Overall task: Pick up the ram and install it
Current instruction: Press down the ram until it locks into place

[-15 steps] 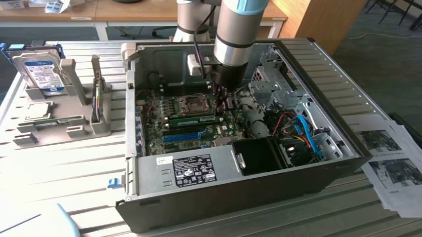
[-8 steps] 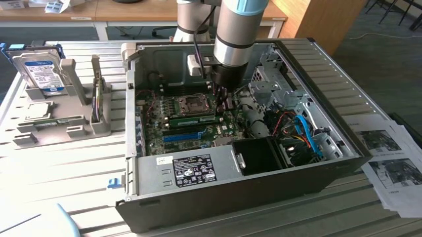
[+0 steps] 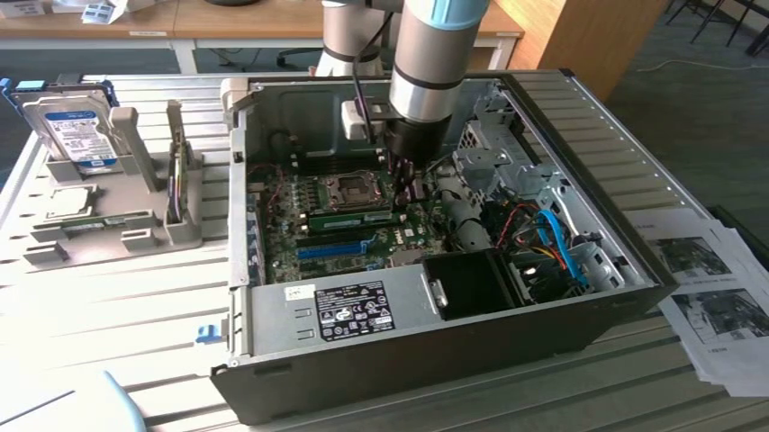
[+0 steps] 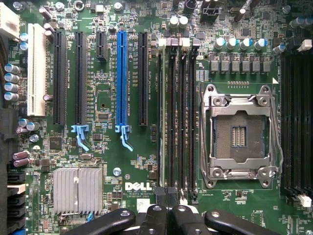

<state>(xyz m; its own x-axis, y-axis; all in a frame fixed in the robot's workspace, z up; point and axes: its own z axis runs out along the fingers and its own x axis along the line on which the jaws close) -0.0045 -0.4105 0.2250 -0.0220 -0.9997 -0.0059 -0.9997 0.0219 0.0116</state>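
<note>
The arm reaches down into the open computer case (image 3: 577,297), and the gripper (image 3: 402,176) hangs just above the motherboard (image 3: 315,236). Its fingers are pressed together, nothing between them that can be made out; in the wrist view the black fingers (image 4: 168,215) meet tip to tip right over the end of the memory slots.

The ram (image 3: 352,219) sits down in the case, a long green stick lying along the motherboard just beside the CPU socket (image 3: 355,189), directly below the gripper. In the wrist view the ram (image 4: 161,117) shows edge-on in the slot nearest the expansion slots, a pale thin line running the length of the bank, with black empty slots between it and the CPU socket (image 4: 239,134).

The bright-blue slot (image 3: 330,250) lies further along the board, parallel to the ram. Off to the exterior view's left, a grey holder (image 3: 90,229) stands on the slatted table (image 3: 121,297), carrying a hard drive (image 3: 75,133) upright. Printed sheets (image 3: 709,288) rest at the exterior view's right.
</note>
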